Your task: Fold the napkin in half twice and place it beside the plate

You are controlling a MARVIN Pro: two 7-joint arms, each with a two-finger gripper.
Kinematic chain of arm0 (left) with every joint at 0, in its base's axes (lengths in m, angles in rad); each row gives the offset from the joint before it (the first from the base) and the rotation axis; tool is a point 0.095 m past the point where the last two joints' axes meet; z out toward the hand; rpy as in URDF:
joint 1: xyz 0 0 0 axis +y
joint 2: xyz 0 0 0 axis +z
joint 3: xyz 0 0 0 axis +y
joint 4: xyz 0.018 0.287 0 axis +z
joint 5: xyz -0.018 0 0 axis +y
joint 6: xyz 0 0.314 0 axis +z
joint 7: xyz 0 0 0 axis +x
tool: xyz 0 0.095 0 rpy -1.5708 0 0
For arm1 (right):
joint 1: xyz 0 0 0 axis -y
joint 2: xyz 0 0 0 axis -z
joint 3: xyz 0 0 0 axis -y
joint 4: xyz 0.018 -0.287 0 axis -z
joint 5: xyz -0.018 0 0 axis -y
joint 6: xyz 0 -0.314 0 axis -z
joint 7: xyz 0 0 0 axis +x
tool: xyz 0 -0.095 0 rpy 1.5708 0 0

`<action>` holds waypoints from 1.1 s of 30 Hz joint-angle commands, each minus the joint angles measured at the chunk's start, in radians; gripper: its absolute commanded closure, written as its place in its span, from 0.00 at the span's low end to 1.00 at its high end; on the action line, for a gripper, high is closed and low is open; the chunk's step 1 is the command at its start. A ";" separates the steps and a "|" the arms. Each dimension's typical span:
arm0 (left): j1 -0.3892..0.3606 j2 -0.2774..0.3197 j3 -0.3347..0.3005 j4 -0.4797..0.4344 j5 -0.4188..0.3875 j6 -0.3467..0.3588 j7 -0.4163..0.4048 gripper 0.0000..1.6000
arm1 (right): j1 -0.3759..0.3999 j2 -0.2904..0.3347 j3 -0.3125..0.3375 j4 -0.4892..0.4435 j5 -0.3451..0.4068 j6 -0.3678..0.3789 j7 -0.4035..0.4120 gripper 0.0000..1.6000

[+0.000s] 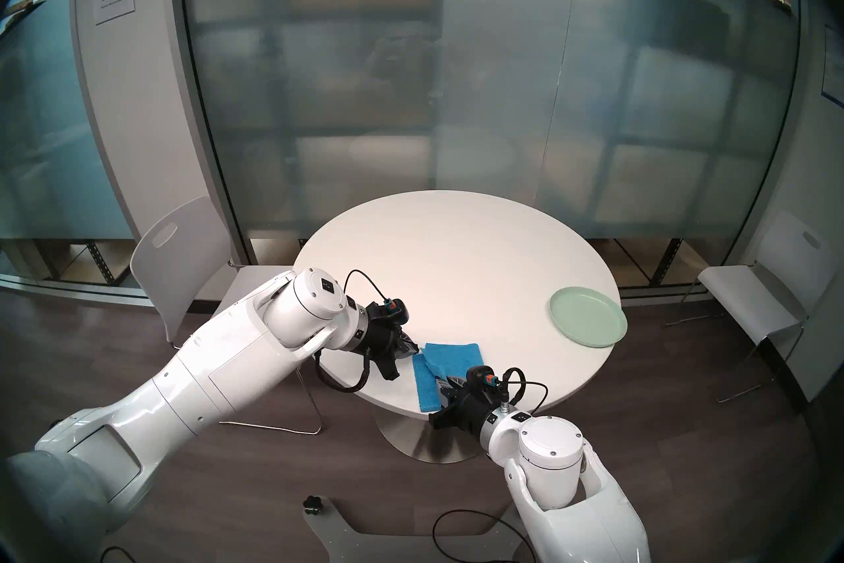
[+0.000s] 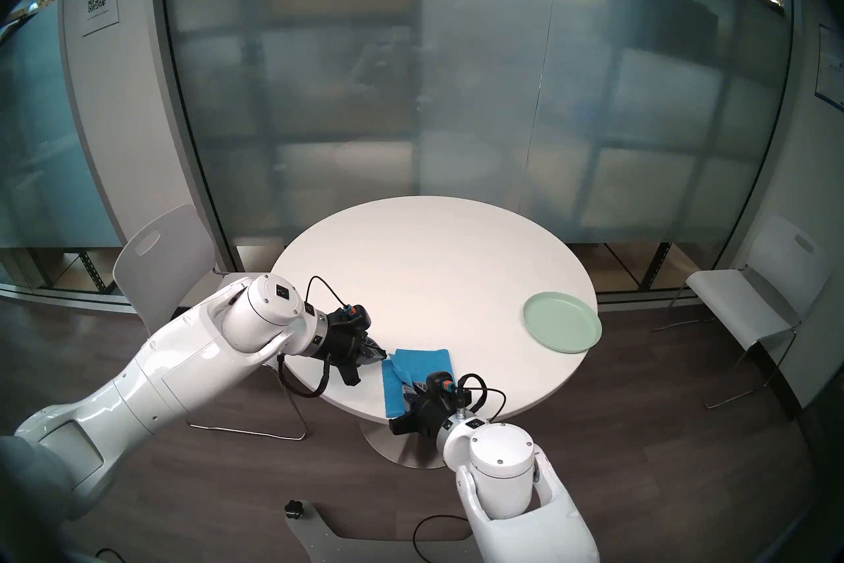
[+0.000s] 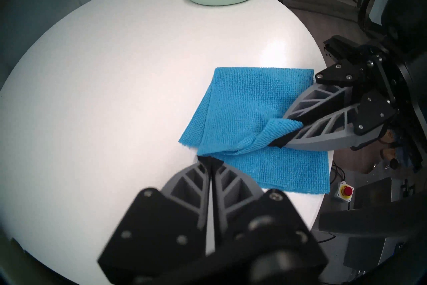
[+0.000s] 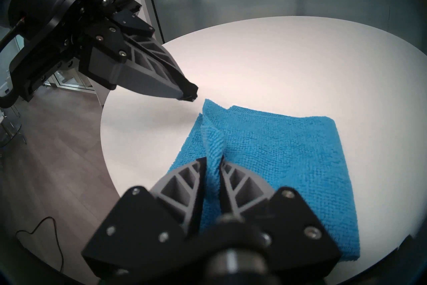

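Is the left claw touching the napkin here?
Apart. The right wrist view shows bare table between the shut left claw and the napkin.

Both arms were clad in glossy white shells with rounded joint housings, each ending in a black wrist block. The left gripper [image 1: 413, 348] and right gripper [image 1: 442, 388] carried grey, rib-latticed fingers [image 3: 323, 101] with black tips, fastened by silver screws. Black cables looped over each wrist to orange-and-teal connectors.
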 commanded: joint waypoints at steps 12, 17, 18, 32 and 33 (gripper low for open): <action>-0.062 -0.098 0.063 0.081 0.010 -0.030 -0.013 0.78 | -0.011 -0.003 0.001 -0.040 0.001 0.011 0.005 0.60; -0.067 -0.100 0.071 0.092 0.017 -0.031 -0.014 0.79 | -0.011 -0.002 0.001 -0.040 0.001 0.015 0.008 0.59; -0.067 -0.098 0.075 0.094 0.022 -0.032 -0.014 0.81 | -0.015 -0.001 0.001 -0.044 0.001 0.016 0.009 0.58; -0.048 -0.081 0.074 0.075 0.031 -0.030 -0.017 0.86 | -0.051 0.004 0.006 -0.076 0.001 0.019 0.011 0.46; -0.046 -0.080 0.075 0.073 0.031 -0.030 -0.018 0.88 | -0.060 0.006 0.008 -0.085 0.001 0.021 0.011 0.33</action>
